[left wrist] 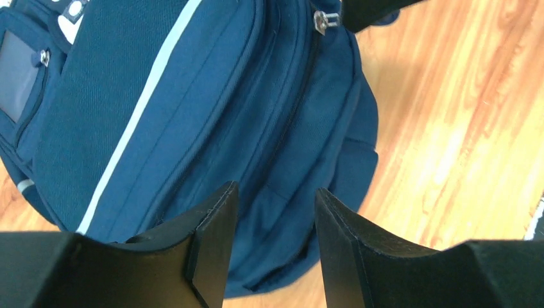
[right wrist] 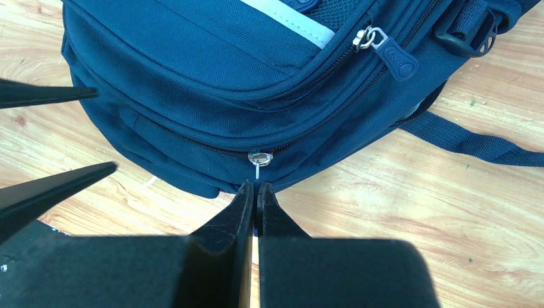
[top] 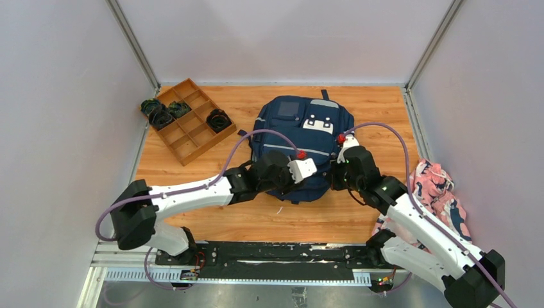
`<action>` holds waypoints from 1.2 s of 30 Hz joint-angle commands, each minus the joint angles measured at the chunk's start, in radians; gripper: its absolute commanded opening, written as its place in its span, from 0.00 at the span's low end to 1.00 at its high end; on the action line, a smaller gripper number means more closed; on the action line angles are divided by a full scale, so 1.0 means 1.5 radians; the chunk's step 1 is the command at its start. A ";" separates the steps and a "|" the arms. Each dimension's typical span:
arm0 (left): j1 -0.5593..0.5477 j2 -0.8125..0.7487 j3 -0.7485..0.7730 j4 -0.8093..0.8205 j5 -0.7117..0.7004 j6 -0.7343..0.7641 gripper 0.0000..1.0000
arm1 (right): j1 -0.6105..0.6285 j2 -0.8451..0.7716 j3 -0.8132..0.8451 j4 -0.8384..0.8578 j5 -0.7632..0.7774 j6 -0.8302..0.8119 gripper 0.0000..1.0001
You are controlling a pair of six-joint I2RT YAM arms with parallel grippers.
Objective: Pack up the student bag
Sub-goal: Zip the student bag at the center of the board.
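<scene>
Down at the near end of the student bag (top: 301, 131), both arms are crowding in. The right gripper (right wrist: 256, 186) is sitting just off the bag's near edge with its jaws pressed tight together. The thin metal zip pull (right wrist: 257, 169) is running straight into their tips, so it is pinching that pull on the zip curving round the bag's near end.

The left gripper (left wrist: 272, 192) is hovering over the same end, a little to the left. Its jaws are standing partly apart, with nothing between them and only navy fabric below.

Off to the bag's right, a pink-and-navy cloth bundle (top: 439, 192) is lying well apart from it.

The bag itself is lying flat on the wooden table (top: 359, 215). A dark strap (right wrist: 475, 142) is trailing out onto the wood on its right. Further up that side, a blue tab (right wrist: 398, 61) is hanging from a second zip beside a light grey stripe.

At the bag's far end, the grey square panel (top: 289, 108) and the white dotted patch (top: 322, 122) are facing up.

Beyond the bag's far-left corner, a wooden tray (top: 186, 146) is sitting at an angle, with dark coils (top: 218, 120) resting in some of its compartments.
</scene>
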 commanded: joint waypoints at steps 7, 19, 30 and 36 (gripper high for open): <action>-0.005 0.093 0.052 0.124 -0.031 0.037 0.50 | -0.019 -0.015 0.010 -0.007 -0.042 -0.014 0.00; -0.006 0.135 0.069 0.123 -0.076 0.037 0.00 | -0.030 -0.026 0.004 -0.023 -0.028 -0.021 0.00; 0.013 -0.040 -0.062 0.143 -0.123 0.074 0.00 | -0.100 0.010 -0.001 -0.013 0.083 -0.030 0.00; 0.028 -0.095 -0.082 0.088 -0.038 0.066 0.00 | -0.161 0.059 -0.007 0.079 0.082 -0.020 0.00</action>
